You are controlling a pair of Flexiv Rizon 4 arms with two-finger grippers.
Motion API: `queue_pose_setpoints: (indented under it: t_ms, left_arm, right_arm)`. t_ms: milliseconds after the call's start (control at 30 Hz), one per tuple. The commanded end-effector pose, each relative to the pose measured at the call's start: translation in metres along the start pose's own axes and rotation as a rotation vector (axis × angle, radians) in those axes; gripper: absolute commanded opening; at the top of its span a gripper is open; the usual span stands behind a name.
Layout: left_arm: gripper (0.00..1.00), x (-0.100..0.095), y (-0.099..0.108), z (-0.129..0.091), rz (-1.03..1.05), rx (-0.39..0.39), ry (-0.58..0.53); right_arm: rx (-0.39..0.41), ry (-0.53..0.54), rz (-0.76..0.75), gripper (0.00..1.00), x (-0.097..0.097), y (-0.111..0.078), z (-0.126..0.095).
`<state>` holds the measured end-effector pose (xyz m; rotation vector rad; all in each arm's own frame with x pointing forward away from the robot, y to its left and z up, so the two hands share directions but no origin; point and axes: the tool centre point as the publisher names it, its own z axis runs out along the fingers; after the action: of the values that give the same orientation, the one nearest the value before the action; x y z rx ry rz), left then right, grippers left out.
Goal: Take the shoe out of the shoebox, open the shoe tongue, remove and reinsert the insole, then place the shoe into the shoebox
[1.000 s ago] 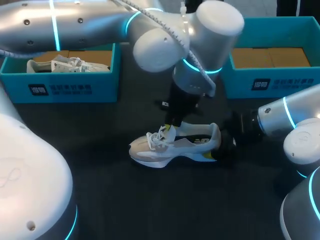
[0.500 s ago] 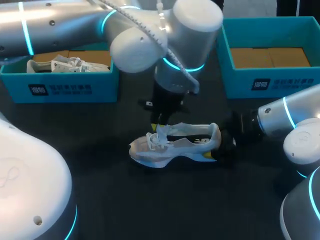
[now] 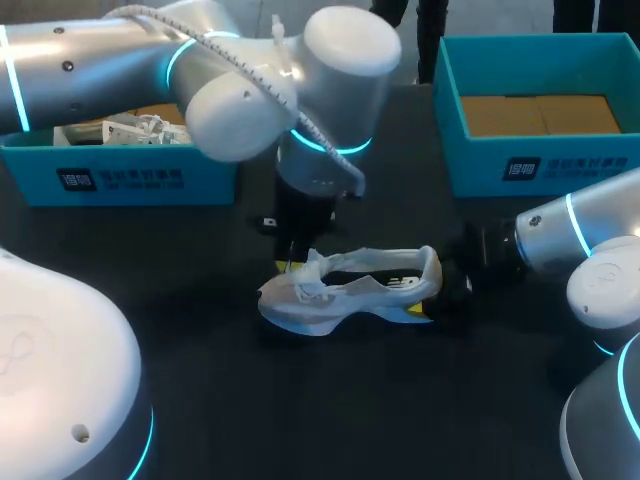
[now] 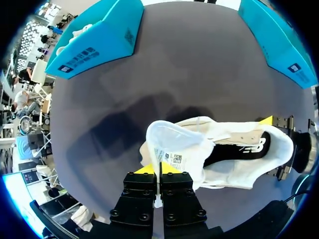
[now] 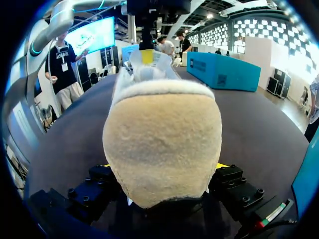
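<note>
At centre of the head view, a white low-top sneaker with a black inner lining (image 3: 345, 295) lies on the dark bench (image 3: 350, 400), toe toward the left of the frame, heel toward the right. Left end effector (image 3: 293, 265) comes down at the toe-side end of the opening, yellow tips together. In the left wrist view they pinch the edge of the white padded shoe tongue (image 4: 174, 142), which is lifted up and bowed away from the opening; the printed label on its underside shows. Right end effector (image 3: 452, 287) is at the heel, low over the bench. In the right wrist view the tan suede heel fills the gap between its fingers, a yellow tip touching on each side, so it is clamped on the sneaker. Open teal cardboard shoebox with a brown floor (image 3: 560, 170) sits upper right. A second teal shoebox (image 3: 120, 180) sits upper left, with another white laced sneaker (image 3: 140, 128) inside.
</note>
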<state>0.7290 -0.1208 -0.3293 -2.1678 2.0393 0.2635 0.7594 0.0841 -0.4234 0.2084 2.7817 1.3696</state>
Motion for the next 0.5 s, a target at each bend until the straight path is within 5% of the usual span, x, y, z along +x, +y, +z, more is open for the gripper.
queue_pose_setpoints:
  t_ms: [33,400,500]
  left_arm:
    - [0.0,-0.003,-0.002,0.013,-0.011,-0.016,0.002]
    - [0.04,-0.004,-0.001,0.033,-0.056,-0.044,-0.058]
    - [0.18,0.0,0.001,0.037,-0.048,-0.046,-0.062]
  right_arm:
    - [0.003,-0.001,0.001,0.0,-0.001,0.0,0.004]
    - [0.003,-0.001,0.001,0.0,-0.001,0.0,0.004]
    - [0.003,-0.001,0.001,0.0,-0.001,0.0,0.004]
